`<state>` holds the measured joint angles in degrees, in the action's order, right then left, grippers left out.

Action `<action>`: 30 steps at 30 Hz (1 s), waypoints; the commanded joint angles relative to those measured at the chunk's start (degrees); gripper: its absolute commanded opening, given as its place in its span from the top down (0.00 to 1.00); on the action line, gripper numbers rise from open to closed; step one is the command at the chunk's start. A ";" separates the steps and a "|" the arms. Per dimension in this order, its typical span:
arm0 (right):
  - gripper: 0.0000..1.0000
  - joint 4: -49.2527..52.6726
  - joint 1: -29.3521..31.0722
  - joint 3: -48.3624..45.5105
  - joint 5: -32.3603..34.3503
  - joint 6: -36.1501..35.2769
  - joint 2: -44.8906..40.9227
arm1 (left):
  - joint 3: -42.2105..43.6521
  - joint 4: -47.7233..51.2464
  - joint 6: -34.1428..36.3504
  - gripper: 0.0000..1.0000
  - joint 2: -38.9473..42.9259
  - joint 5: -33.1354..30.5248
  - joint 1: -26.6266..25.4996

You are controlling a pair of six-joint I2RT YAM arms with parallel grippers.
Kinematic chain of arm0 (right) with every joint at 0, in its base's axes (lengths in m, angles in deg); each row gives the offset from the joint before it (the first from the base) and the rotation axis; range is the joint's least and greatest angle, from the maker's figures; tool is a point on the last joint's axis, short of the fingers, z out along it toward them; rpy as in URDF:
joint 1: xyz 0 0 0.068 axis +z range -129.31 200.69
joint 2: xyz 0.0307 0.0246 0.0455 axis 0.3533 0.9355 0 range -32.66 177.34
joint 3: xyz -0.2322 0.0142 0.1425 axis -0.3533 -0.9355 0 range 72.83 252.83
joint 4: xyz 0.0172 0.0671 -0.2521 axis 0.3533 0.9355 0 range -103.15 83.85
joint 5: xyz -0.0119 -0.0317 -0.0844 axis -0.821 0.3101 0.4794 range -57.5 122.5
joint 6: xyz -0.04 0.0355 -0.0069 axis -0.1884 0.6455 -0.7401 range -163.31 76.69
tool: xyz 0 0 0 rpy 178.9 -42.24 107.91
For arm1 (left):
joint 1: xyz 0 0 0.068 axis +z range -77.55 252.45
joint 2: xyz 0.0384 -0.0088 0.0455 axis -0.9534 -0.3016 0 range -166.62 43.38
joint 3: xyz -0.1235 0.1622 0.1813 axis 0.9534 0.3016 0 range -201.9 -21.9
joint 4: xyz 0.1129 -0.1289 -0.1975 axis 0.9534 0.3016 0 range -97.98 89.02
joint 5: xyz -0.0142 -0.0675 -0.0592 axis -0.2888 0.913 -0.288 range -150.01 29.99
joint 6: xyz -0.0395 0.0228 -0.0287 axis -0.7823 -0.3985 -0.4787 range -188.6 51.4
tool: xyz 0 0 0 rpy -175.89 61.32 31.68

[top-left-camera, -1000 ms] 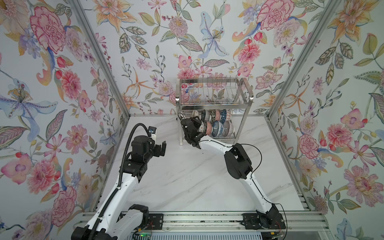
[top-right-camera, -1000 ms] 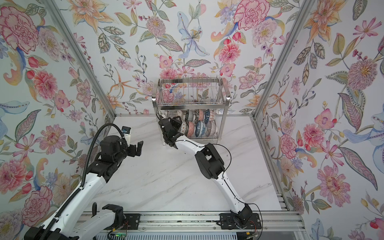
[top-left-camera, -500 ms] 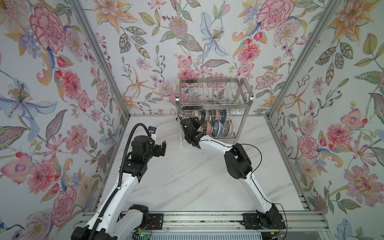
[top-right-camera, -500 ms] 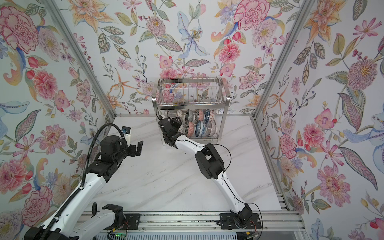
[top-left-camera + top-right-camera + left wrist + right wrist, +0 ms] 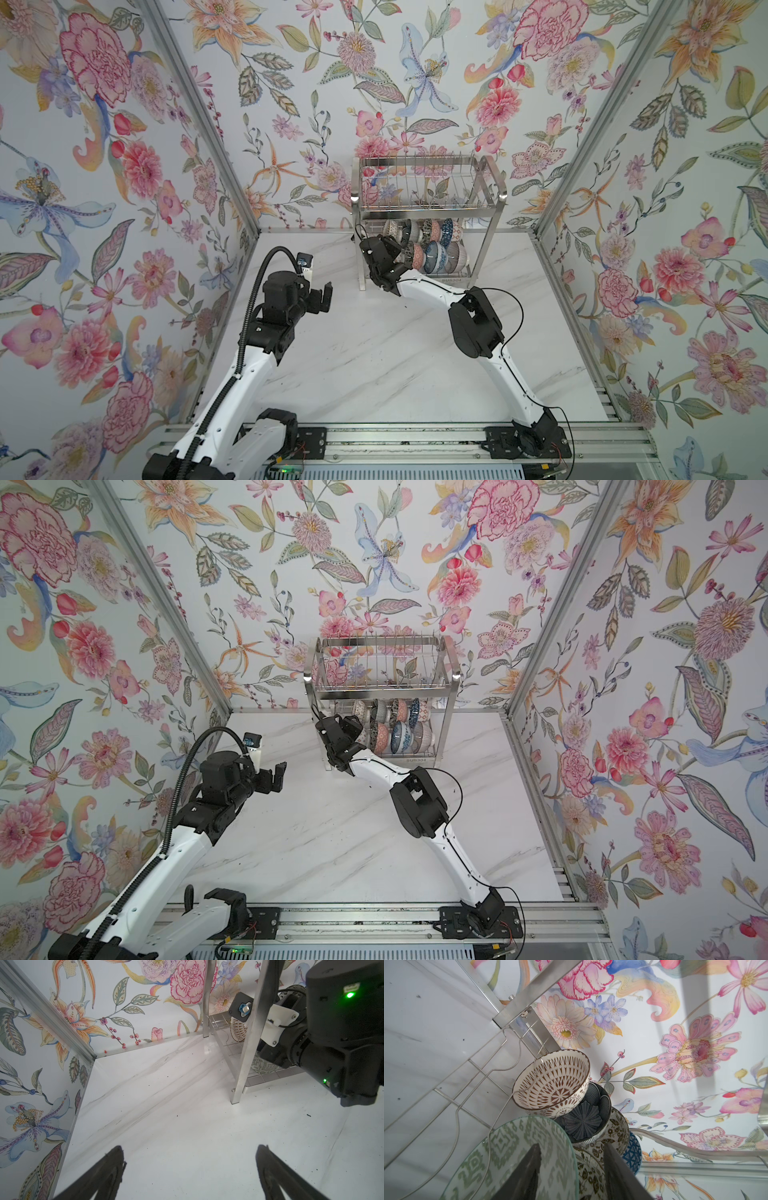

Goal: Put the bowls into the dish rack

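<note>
Right jaws: parted, straddling the rim of the green-patterned bowl (image 5: pixel 508 1147), one side inside it and one outside, with a gap on both sides of the rim, so no clamp. That bowl stands on edge at the 9 o'clock end of the lower tier of the dish rack (image 5: pixel 428 215), and also shows under the right wrist in the left wrist view (image 5: pixel 264 1066). Just beyond it, packed on edge: brown-patterned bowl (image 5: pixel 552 1084), dark bowl (image 5: pixel 591 1118) tucked behind it, leaf-patterned bowl (image 5: pixel 616 1132), then a blue bowl (image 5: pixel 633 1153) partly hidden. In both top views the bowls (image 5: pixel 436 249) (image 5: pixel 399 729) fill the lower tier in two rows, back and front, touching each other. The rack (image 5: pixel 382 695) sits at 12 o'clock on the table (image 5: pixel 374 353), against the back wall. Left jaws: spread wide, holding nothing, hanging above bare table at about 9 o'clock, well apart from the rack and pointing toward its 9 o'clock leg.
</note>
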<state>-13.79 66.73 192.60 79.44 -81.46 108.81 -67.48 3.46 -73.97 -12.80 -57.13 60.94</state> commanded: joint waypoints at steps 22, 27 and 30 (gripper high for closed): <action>0.01 -11.72 1.67 -34.82 -8.36 5.25 -27.91 | 1.45 -1.04 -0.17 0.01 1.33 -0.05 0.79; 0.01 -12.54 1.38 -46.46 -12.27 9.70 -39.24 | 2.08 -1.86 0.26 0.01 1.78 -1.06 0.79; 0.01 -12.24 0.48 -54.53 -15.28 13.64 -47.84 | 2.25 -2.20 0.66 0.01 1.52 -2.02 0.79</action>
<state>-22.93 66.91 142.59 69.28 -74.12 68.96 -66.15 2.61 -73.90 -11.89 -57.61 60.94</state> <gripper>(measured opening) 0.992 0.994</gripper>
